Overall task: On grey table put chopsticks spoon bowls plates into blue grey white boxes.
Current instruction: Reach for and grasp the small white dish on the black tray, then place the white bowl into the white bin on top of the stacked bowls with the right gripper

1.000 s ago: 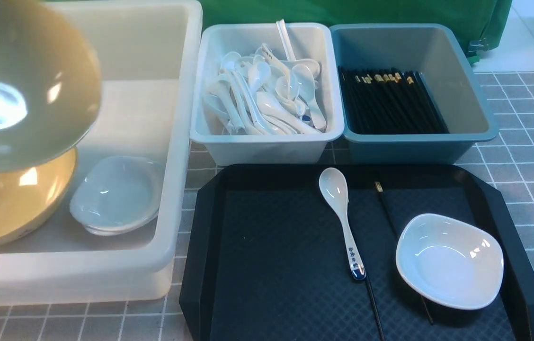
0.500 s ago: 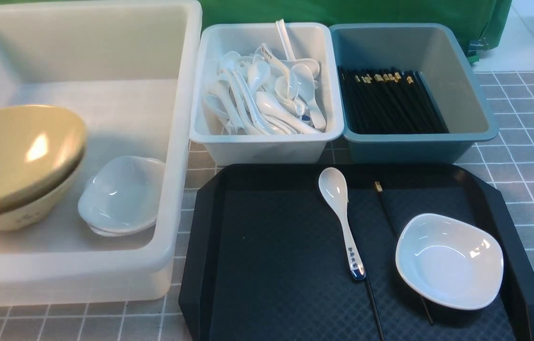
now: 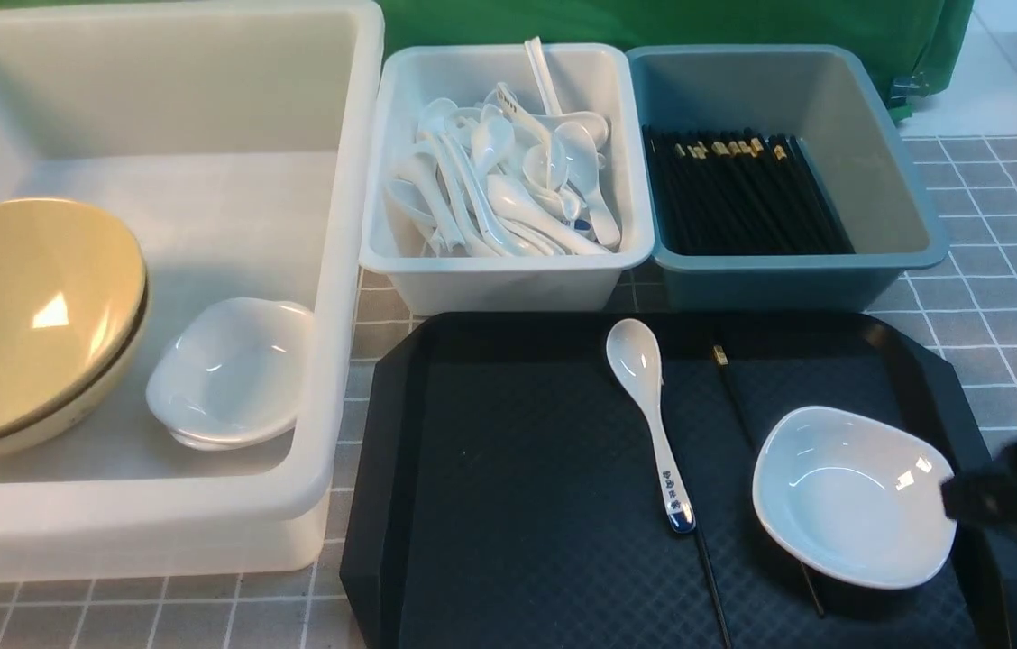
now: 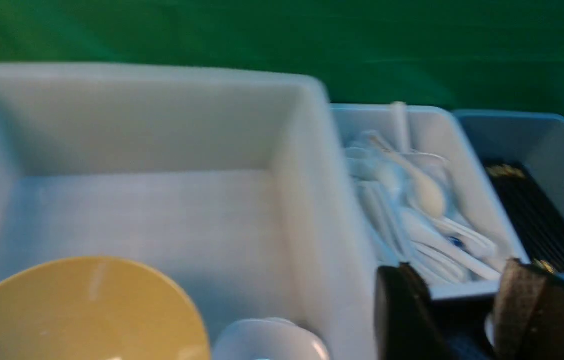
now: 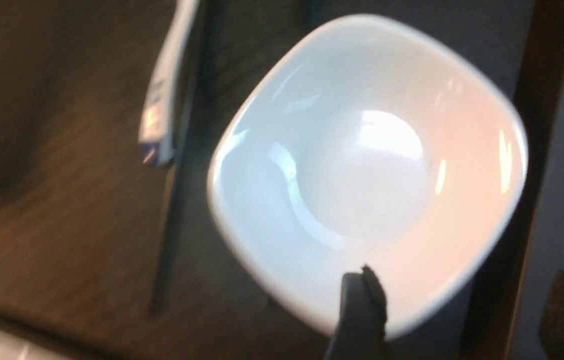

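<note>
The white spoon (image 3: 650,419) is lying on the black tray (image 3: 526,487), its bowl end pointing away from the robot toward the pale grey-white box (image 3: 508,288), its long axis slanting so the blue-tipped handle is aiming to the front and to the right. One chopstick (image 3: 712,586) is running partly beneath it; another (image 3: 734,392) is slanting the same way, passing under the white plate (image 3: 853,496). In the blue-grey box (image 3: 797,279), more chopsticks (image 3: 743,198) are lying side by side, gold bands at the far end. The right gripper (image 5: 454,305) is hovering at the plate's right side, its jaws standing wide apart, holding nothing. The left gripper (image 4: 454,300) is showing parted fingers with nothing between them, near the translucent white box (image 4: 327,240).
</note>
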{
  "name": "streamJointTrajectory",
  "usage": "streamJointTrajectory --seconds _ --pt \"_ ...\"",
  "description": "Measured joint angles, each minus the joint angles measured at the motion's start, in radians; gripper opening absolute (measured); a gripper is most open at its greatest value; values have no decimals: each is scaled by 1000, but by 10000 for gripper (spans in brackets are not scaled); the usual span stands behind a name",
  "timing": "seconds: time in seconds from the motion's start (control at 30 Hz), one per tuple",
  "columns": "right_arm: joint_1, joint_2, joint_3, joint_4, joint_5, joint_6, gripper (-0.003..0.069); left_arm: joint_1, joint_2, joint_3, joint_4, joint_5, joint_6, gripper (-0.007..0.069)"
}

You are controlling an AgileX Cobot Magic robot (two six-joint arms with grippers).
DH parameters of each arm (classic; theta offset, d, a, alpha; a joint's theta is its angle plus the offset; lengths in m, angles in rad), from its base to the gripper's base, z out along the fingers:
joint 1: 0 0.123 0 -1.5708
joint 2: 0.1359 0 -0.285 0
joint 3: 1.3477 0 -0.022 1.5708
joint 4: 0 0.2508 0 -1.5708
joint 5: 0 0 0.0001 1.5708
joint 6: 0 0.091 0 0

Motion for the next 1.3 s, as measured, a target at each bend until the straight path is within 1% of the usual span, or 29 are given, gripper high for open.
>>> streamJointTrajectory --seconds 0.03,0.07,0.1,0.17,0.23,0.37,0.43,0.47,0.5,0.53,0.57,0.6,0.7,0.77,0.87,0.93,1.03,1.07,1.1,1.13,1.17,1.2,1.23,1.27,1.3 --pt "0 56 -30 0 -13 -8 492 -46 -33 22 0 1 11 108" --pt "0 67 -42 0 -15 -13 492 -54 -40 28 0 1 11 108" --pt "0 143 -88 0 -27 -37 492 -110 -89 83 0 -6 26 40" --pt "0 264 -161 1 -36 -77 492 -179 -168 174 6 -29 50 3" --pt "1 372 -237 2 -29 -126 492 -225 -266 314 43 -62 85 -9" --pt "1 515 -299 3 -10 -208 490 -241 -437 552 160 -133 101 -10" --pt "1 562 -305 3 -3 -245 467 -241 -530 676 213 -187 101 -10" --pt "1 575 -305 3 9 -255 444 -241 -567 717 234 -213 101 -10" --pt "1 583 -306 7 24 -264 403 -241 -611 756 255 -250 101 -10" --pt "1 583 -310 18 35 -265 356 -241 -646 792 270 -282 101 -10" --pt "1 584 -314 29 64 -266 285 -241 -685 831 279 -322 101 -10" --pt "1 581 -319 37 91 -267 235 -241 -710 856 284 -352 101 -10" --pt "1 550 -353 70 193 -263 108 -241 -778 925 288 -439 101 -10" --pt "2 519 -381 76 251 -260 67 -241 -811 960 288 -486 101 -10" --pt "3 456 -432 92 304 -259 61 -241 -851 1002 288 -539 101 -10" --pt "31 383 -490 168 297 -261 61 -241 -873 1023 287 -585 101 -10" --pt "129 340 -557 364 210 -319 61 -241 -876 1027 284 -615 96 -10" --pt "176 340 -570 457 159 -363 61 -241 -876 1027 282 -619 92 -10" --pt "230 345 -577 566 113 -411 61 -241 -876 1027 281 -621 91 -10" --pt "265 351 -582 638 76 -474 61 -241 -876 1027 281 -623 88 -10" --pt "312 365 -586 739 28 -551 61 -241 -876 1027 280 -624 86 -10" --pt "370 390 -598 866 -25 -661 61 -241 -876 1027 280 -626 86 -10" --pt "416 416 -614 958 -62 -750 61 -241 -876 1027 280 -626 84 -10" --pt "460 454 -635 1031 -105 -829 61 -241 -876 1027 280 -626 81 -10" --pt "503 480 -663 1082 -133 -877 61 -241 -876 1027 279 -626 80 -10"
